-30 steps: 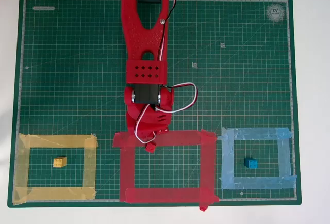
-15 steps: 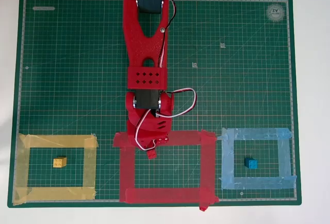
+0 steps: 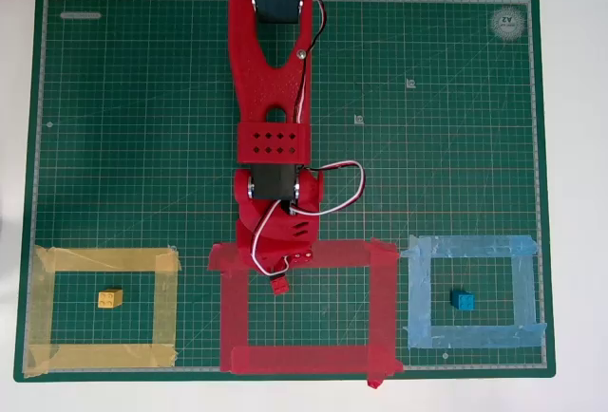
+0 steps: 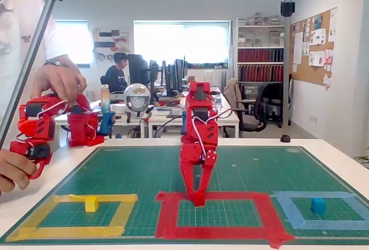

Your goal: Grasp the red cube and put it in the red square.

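Overhead view: claw (image 3: 279, 284), grip unclear, sits just inside red square's (image 3: 382, 308) top edge.

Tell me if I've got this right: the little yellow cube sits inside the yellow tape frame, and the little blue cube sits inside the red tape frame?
Not quite. The blue cube sits inside the light blue tape frame, not the red one, as the overhead view shows. The rest holds: the yellow cube is inside the yellow tape frame.
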`<control>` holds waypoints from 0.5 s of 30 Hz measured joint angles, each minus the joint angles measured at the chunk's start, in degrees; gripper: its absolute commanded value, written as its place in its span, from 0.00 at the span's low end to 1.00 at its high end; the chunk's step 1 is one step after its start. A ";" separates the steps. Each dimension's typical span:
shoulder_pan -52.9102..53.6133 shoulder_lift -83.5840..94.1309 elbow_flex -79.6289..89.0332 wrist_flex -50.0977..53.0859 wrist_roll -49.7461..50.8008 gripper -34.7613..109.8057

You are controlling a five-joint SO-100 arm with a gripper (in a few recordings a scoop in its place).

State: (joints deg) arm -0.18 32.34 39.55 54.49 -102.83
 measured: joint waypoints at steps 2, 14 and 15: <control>-0.35 0.00 0.00 0.00 0.00 0.24; -3.69 -2.02 -4.39 1.23 5.98 0.24; -3.87 -2.55 -5.54 1.23 6.24 0.24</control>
State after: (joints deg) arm -4.04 29.79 34.01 55.72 -96.59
